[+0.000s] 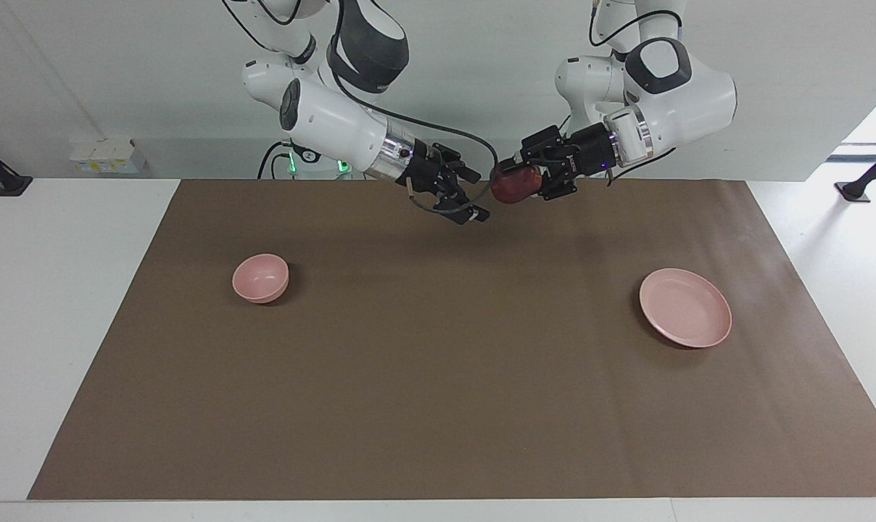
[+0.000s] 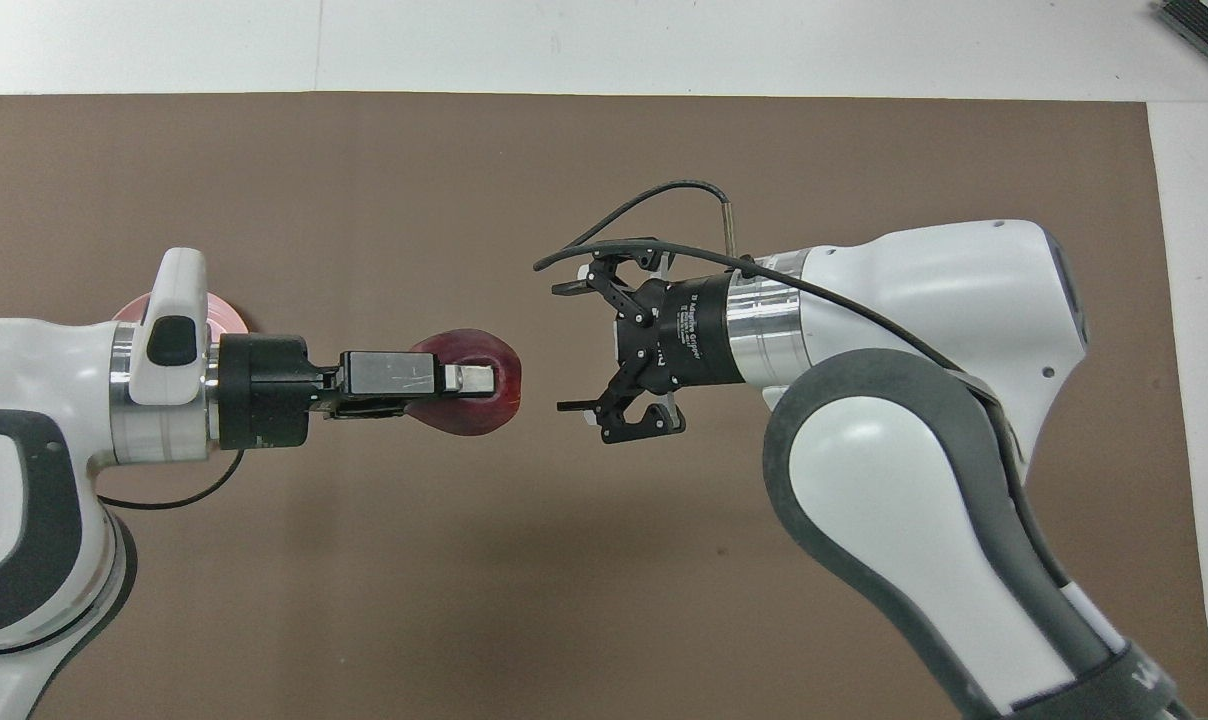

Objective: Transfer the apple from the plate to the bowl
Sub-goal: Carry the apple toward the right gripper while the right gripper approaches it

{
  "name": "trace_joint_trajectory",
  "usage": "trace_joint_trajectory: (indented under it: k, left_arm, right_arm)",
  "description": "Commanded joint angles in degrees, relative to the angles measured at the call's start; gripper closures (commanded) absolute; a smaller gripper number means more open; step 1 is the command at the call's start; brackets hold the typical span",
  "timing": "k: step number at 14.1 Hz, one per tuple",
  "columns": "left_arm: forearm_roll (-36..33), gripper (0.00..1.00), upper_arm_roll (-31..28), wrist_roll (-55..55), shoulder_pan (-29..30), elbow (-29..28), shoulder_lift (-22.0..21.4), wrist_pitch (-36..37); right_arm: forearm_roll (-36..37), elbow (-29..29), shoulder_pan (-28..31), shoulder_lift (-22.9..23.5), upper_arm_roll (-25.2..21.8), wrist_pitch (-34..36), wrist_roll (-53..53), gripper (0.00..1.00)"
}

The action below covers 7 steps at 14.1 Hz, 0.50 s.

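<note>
Midway: the left gripper [image 1: 519,180] clamps the dark red round apple [image 1: 514,185], off the flat pink plate [image 1: 685,307]; the right gripper [image 1: 474,194], fingers wide, faces it; the small deep pink bowl [image 1: 261,278] awaits.

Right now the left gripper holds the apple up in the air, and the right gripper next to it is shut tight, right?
Not quite. The left gripper does hold the apple in the air, but the right gripper is open, as the overhead view shows.
</note>
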<state>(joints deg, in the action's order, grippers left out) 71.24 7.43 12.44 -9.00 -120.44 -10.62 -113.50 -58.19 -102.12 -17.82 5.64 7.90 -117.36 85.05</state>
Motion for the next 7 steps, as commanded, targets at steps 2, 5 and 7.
trace_joint_trajectory:
  k: [2,5,7]
  left_arm:
    - [1.4,1.0,-0.7,-0.2,-2.1,-1.6,-1.6,-2.4]
    - [1.4,1.0,-0.7,-0.4,-3.6,-1.7,-1.7,-3.9]
    - [1.4,1.0,-0.7,-0.4,-3.7,-1.7,-1.7,-4.0]
  right_arm:
    - [-2.0,-0.6,0.2,-1.1,0.4,0.7,0.9,0.0]
    - [-2.9,-0.6,-1.0,-1.2,0.8,-0.3,1.4,0.0]
    - [-3.1,-0.5,-1.3,-1.2,0.8,-0.8,1.8,0.0]
